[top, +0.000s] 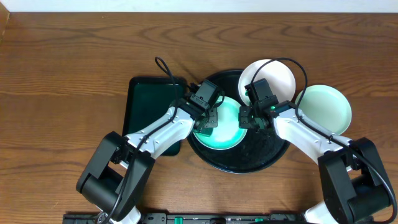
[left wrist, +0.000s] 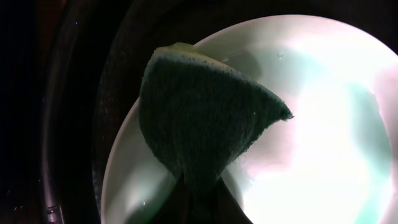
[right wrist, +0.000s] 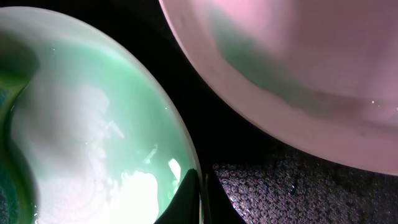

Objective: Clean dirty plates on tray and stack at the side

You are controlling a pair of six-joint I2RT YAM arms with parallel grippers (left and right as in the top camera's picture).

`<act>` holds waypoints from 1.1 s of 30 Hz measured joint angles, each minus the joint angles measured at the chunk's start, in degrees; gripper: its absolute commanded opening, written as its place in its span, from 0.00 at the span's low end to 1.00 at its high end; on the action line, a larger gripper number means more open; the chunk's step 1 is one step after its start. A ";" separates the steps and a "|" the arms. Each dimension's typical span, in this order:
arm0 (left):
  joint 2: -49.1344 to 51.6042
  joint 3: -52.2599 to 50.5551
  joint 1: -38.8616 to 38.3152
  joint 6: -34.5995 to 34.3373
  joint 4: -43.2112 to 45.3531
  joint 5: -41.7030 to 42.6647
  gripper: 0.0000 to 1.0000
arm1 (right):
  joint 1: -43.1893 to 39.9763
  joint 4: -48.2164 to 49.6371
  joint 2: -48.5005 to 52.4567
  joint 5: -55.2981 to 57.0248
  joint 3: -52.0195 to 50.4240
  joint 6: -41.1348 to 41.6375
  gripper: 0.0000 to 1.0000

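While the left gripper (left wrist: pixel 199 193) clamps the sponge (left wrist: pixel 205 112) and the right gripper (right wrist: pixel 200 196) pinches the mint plate (right wrist: pixel 93 124), hard scrubbing may pull it free.

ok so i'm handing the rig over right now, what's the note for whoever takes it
Left tool shut on the sponge, on the mint plate in the black tray.
Right tool shut on that plate's rim.
White plate over the tray's far right rim, green smear inside, uncleaned.
Second mint plate alone on the table right of the tray, no smear seen from overhead.
Left to do: finish this wipe, clean the white one, stack all at the side.
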 measured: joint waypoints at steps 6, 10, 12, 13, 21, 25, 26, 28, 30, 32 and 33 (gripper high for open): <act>0.00 -0.22 0.00 0.00 0.22 0.00 0.08 | 0.00 0.00 0.00 0.00 0.00 0.00 0.01; 0.00 -0.28 0.00 -0.02 0.31 0.00 0.08 | 0.00 0.00 0.00 -0.02 0.00 0.00 0.01; 0.00 -0.28 0.00 -0.11 0.31 0.00 0.08 | 0.00 0.00 0.00 0.00 0.00 0.00 0.01; 0.02 -0.28 0.00 -0.17 0.31 0.00 0.07 | 0.00 0.00 0.00 0.00 0.00 0.00 0.01; 1.22 -0.28 0.00 -0.17 1.18 0.28 0.08 | 0.00 0.00 0.00 -0.02 0.00 0.02 0.01; 1.27 -0.28 0.00 -0.17 1.27 0.50 0.07 | 0.00 0.00 0.02 0.00 0.00 0.02 0.01; 1.27 -0.28 0.00 -0.17 1.38 0.85 0.08 | 0.00 0.00 0.02 -0.02 0.00 0.00 0.01; 1.31 -0.28 0.02 -0.20 1.51 1.31 0.07 | 0.00 0.00 0.02 -0.02 0.00 0.00 0.01; 1.38 -0.28 0.07 -0.17 1.62 1.57 0.08 | 0.00 0.00 0.02 0.00 0.00 0.02 0.01; 1.38 -0.28 0.09 -0.17 1.64 1.68 0.08 | 0.00 0.00 0.02 -0.02 0.00 0.00 0.01; 1.38 -0.28 0.11 -0.20 1.66 1.73 0.08 | 0.00 0.00 0.02 -0.02 0.00 0.00 0.01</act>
